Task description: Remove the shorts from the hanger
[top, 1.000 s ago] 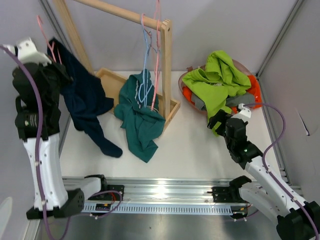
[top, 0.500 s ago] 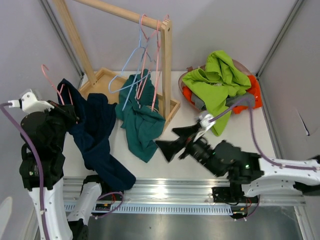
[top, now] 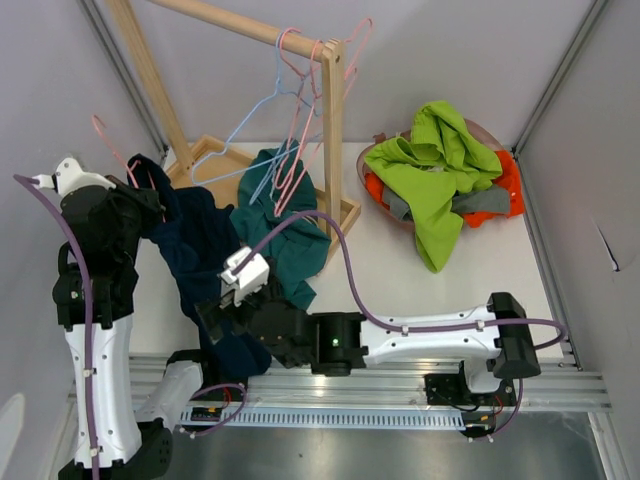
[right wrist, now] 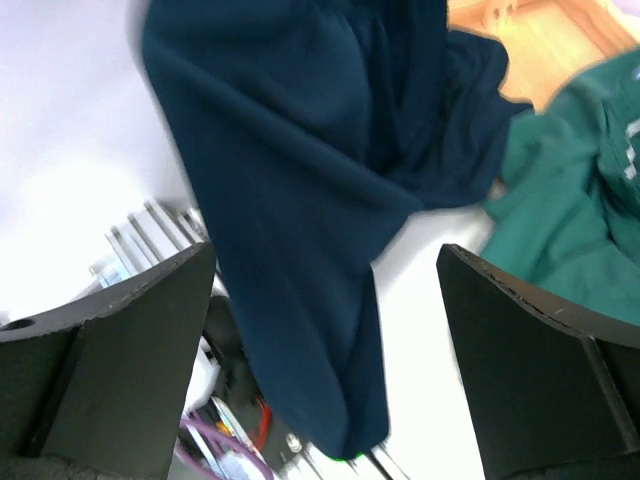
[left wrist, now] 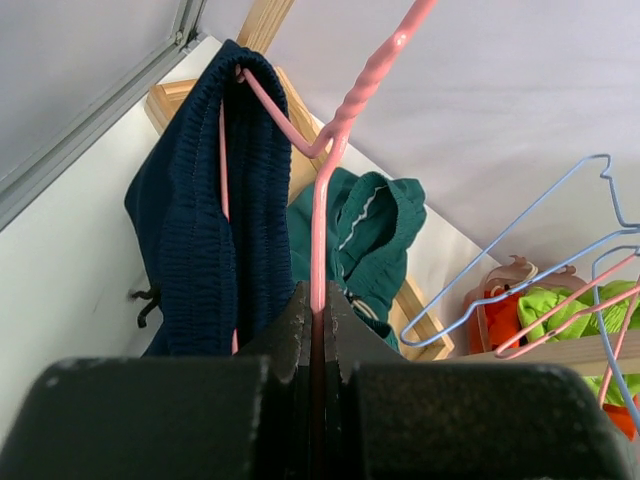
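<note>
Navy shorts: draped over pink hanger, hanging at left above the worktop. Left tool clamped on the hanger's wire. Right tool spread wide, just beside the shorts' lower cloth.

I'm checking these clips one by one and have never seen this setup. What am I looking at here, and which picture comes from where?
Two robot arms are bolted at the near edge of a table. The wide picture looks down from above and behind them. The other two come from a camera on each wrist. The left gripper is clamped shut on a pink hanger that carries the dark navy shorts. The right gripper, fingers wide apart, reaches toward the hanging navy cloth without gripping it. By the foot of a wooden rack drape the teal shorts. At the far right are piled the lime green shorts, orange shorts and grey shorts.
</note>
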Motion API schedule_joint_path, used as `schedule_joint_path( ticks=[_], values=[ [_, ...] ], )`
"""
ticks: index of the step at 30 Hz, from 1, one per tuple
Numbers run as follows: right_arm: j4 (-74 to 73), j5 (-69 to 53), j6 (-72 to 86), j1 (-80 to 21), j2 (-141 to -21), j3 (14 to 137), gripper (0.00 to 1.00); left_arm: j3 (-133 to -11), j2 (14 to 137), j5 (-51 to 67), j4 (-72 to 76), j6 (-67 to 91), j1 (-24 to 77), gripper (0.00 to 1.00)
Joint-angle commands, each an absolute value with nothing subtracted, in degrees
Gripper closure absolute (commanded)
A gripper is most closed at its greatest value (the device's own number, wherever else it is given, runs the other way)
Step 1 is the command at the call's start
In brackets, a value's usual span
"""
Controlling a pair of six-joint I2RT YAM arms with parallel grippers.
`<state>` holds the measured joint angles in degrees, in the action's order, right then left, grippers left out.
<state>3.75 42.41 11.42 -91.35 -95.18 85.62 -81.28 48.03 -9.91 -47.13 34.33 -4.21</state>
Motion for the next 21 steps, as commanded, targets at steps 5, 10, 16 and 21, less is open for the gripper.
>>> schedule_joint_path(
  ticks=[5,10,16,21],
  values=[
    [7.30,40.26,11.42,-88.77,-101.42,97.29,0.01,-82.79,47.81,-9.93,-39.55,35.42,-3.52,1.00],
    [6.24,38.23,12.92,-87.54,-105.98,101.24,0.00,-82.62,47.99,-10.72,-39.55,34.02,-3.52,1.00],
    [6.24,35.87,15.73,-86.14,-109.07,102.48,0.02,-84.98,48.78,-8.53,-39.81,34.71,-3.60,1.00],
    [5.72,31.91,18.97,-84.29,-112.85,101.17,1.00,-86.92,49.04,-8.09,-40.08,34.37,-3.52,1.00]
  ],
)
